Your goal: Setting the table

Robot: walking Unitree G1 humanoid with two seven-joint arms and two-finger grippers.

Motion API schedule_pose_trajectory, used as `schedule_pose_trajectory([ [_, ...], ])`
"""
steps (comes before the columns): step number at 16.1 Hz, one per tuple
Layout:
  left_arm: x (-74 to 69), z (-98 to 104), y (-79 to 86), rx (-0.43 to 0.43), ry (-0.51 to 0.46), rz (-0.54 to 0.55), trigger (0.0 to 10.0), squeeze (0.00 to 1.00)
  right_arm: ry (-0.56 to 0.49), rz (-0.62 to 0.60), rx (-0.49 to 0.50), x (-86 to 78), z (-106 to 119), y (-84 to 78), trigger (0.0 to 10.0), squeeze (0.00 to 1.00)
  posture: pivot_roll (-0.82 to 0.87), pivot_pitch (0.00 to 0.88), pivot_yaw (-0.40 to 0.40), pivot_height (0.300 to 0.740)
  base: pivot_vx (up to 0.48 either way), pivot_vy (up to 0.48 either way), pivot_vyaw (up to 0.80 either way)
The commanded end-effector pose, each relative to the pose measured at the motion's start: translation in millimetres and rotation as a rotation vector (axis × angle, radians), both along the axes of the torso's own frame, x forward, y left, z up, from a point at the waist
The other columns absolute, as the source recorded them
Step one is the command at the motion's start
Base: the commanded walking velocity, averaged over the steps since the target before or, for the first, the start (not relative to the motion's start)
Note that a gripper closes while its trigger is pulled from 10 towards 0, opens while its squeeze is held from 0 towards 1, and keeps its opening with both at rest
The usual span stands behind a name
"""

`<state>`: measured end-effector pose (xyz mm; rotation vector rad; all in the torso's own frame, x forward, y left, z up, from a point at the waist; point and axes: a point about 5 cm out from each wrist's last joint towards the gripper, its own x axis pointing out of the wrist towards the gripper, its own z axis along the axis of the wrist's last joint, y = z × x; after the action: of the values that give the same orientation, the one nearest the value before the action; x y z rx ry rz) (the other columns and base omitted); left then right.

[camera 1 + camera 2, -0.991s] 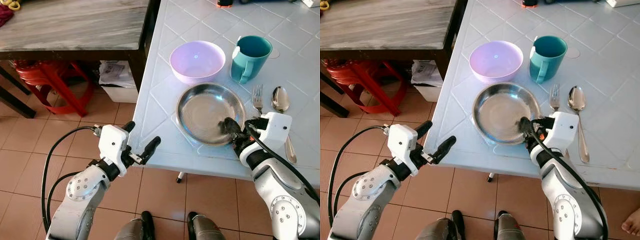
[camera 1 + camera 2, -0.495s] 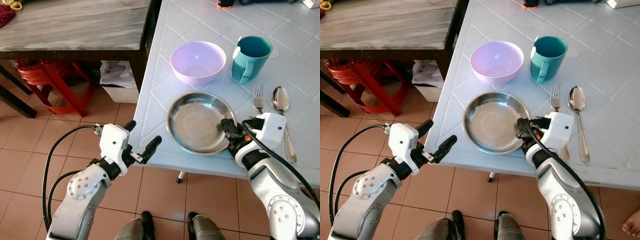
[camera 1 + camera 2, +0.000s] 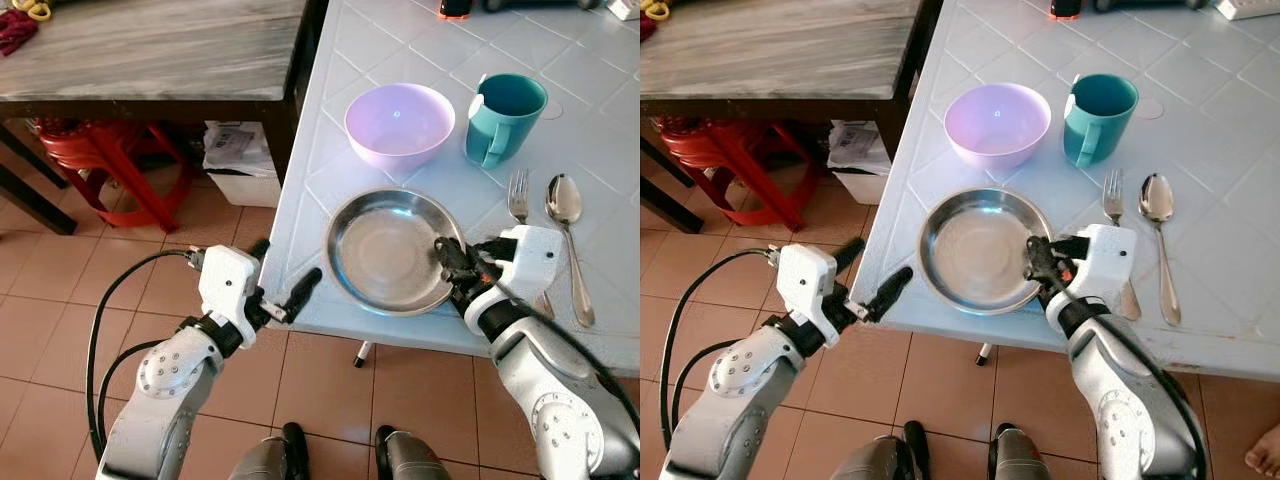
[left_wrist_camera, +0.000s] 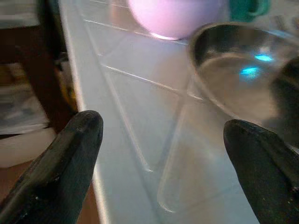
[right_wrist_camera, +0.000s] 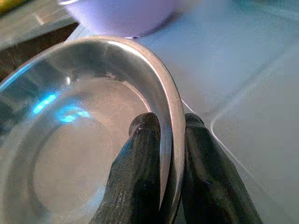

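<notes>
- Right tool [image 3: 452, 262]: clamped on the near-right rim of the steel plate [image 3: 385, 250], one finger inside, one outside.
- Steel plate: dragged leftward across the worktop [image 3: 330, 150] over the last second, now apart from fork [image 3: 517, 195] and spoon [image 3: 566, 215], nearer the edge.
- Left tool [image 3: 283, 285]: spread wide, empty, beside the worktop edge.
- Purple bowl [image 3: 397, 122], teal mug [image 3: 503, 113]: behind the plate; the setting is probably still being arranged.

The right gripper [image 3: 452, 266] pinches the near-right rim of the plate [image 3: 385, 250], one finger inside, one outside. Beyond the plate sits the bowl [image 3: 398, 122], the mug [image 3: 502, 114] to its right. The fork [image 3: 518, 197] and spoon [image 3: 566, 225] lie right of this gripper. The left gripper [image 3: 283, 290] hovers left of the plate, at the table [image 3: 310, 180] edge.
</notes>
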<state>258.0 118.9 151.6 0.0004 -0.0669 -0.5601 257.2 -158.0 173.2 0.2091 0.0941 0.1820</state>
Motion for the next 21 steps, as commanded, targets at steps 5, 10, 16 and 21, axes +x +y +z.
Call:
schedule_pose_trajectory([
  [5,9.1,-9,12.6,0.037,0.034,0.166,10.0,0.00,-0.041,-0.034,-0.094,-6.6,-6,1.9,9.5,0.00,-0.13,0.253,0.108,0.740,0.000,0.000,0.00],
  [10,24.9,-11,27.1,0.002,0.046,0.347,10.0,0.00,-0.125,-0.131,-0.079,-9.3,2,-4.0,10.0,0.00,-0.13,0.239,0.100,0.740,0.000,0.000,0.00],
  [16,33.0,1,30.5,-0.190,0.049,0.439,10.0,0.00,-0.137,-0.158,-0.062,-10.6,2,-3.7,10.0,0.00,-0.14,0.236,0.095,0.740,0.000,0.000,-0.30],
  [21,34.2,22,22.5,-0.204,-0.050,0.422,10.0,0.00,-0.163,-0.172,-0.056,-9.9,6,-4.6,10.0,0.00,-0.14,0.228,0.086,0.740,0.000,0.000,0.00],
])
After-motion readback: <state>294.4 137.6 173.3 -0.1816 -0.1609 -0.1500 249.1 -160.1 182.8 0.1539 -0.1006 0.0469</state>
